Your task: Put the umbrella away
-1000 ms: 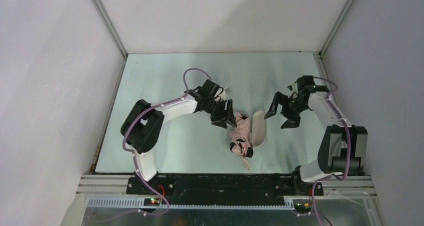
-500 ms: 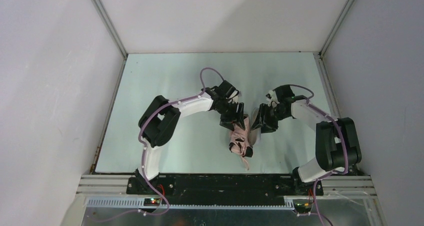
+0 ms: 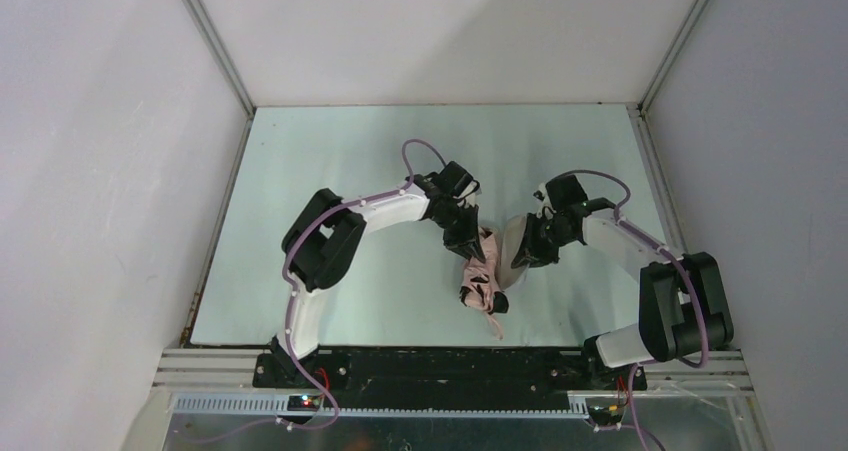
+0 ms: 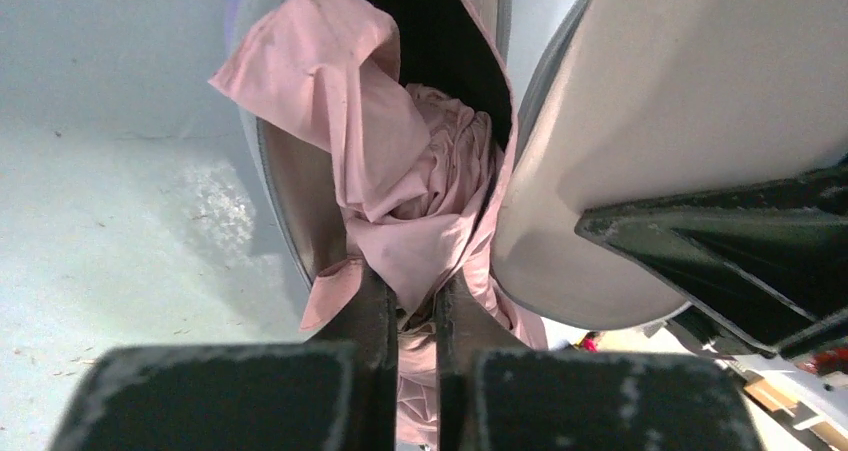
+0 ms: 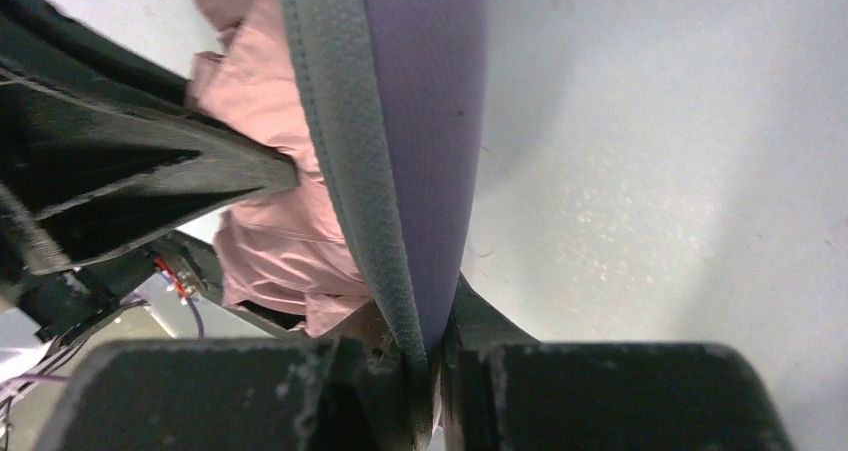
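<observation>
The umbrella point(image 3: 483, 274) is a crumpled pale pink bundle with a dark end toward the near edge, lying mid-table. My left gripper point(image 3: 473, 241) is shut on a fold of its pink fabric point(image 4: 400, 181), pinched between the dark fingers point(image 4: 365, 316) at my left gripper's tips point(image 4: 415, 306). The lilac hard case point(image 3: 513, 253) stands open right beside it. One shell point(image 4: 660, 141) is on the right and the dark inside point(image 4: 440, 41) is behind the fabric. My right gripper point(image 3: 527, 252) is shut on the case's rim point(image 5: 430, 121), gripped at my right gripper's tips point(image 5: 428, 346). Pink umbrella fabric point(image 5: 280, 241) shows left of it.
The pale green table point(image 3: 350, 161) is boxed in by white walls on three sides. A black rail point(image 3: 450, 366) carries both arm bases along the near edge. The left arm's finger point(image 5: 150, 181) lies close to the case rim in the right wrist view.
The right arm swung left to the case and closed on its rim. The left gripper moved in over the umbrella and closed on the pink fabric.
</observation>
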